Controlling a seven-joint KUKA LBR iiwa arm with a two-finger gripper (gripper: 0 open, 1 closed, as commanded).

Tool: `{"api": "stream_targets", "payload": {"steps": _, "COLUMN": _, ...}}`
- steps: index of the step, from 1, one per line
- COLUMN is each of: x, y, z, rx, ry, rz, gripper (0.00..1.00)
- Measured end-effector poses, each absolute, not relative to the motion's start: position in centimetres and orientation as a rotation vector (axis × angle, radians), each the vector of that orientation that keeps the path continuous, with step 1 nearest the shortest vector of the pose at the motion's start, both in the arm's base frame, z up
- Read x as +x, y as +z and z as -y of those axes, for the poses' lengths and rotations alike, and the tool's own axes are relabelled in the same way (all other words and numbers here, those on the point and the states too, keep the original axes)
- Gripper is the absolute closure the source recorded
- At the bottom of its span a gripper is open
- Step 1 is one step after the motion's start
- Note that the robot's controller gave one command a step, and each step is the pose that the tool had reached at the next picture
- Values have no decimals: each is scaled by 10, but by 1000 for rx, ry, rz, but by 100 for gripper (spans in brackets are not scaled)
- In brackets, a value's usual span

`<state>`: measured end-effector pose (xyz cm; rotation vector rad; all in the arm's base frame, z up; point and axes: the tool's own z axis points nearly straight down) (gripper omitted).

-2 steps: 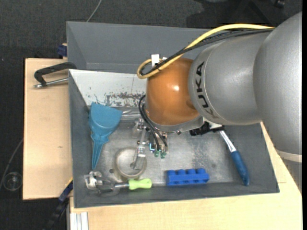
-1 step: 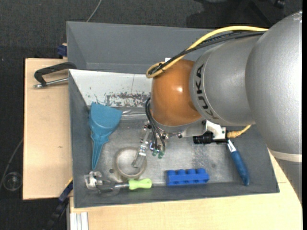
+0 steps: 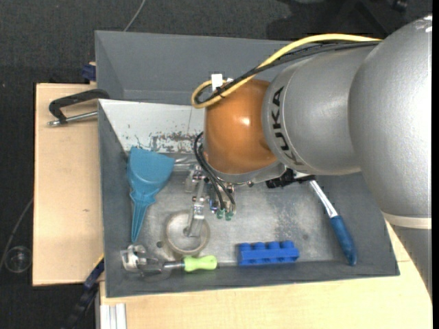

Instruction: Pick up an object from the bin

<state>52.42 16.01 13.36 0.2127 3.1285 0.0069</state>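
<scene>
The pincer (image 3: 209, 208) is hanging low in the middle of the bin (image 3: 247, 286), just above a round clear dish (image 3: 185, 233) that is lying near the bin's lower edge, left of the middle. I am guessing that the dish is the thing it is going for. To do this well, it should be going straight down and closing on the rim of the dish, not on the flat middle, because a smooth round thing is slipping away easily. It should also be keeping away from the blue funnel (image 3: 147, 173) by the left edge and the green-handled tool (image 3: 200, 262) just below the dish. The big orange cover (image 3: 236, 132) is hiding the top of the pincer, so I cannot tell if it is wide or narrow. The arm is covering the bin's far right corner. The shiny end of the tool is hard to make out.
</scene>
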Motion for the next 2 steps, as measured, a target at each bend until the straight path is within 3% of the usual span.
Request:
{"api": "stream_targets", "payload": {"steps": 1, "x": 532, "y": 151, "z": -181, "rx": -350, "ry": 6, "rz": -3120, "gripper": 0}}
{"api": "stream_targets", "payload": {"steps": 2, "x": 522, "y": 112, "z": -176, "rx": -557, "ry": 8, "rz": -3078, "gripper": 0}}
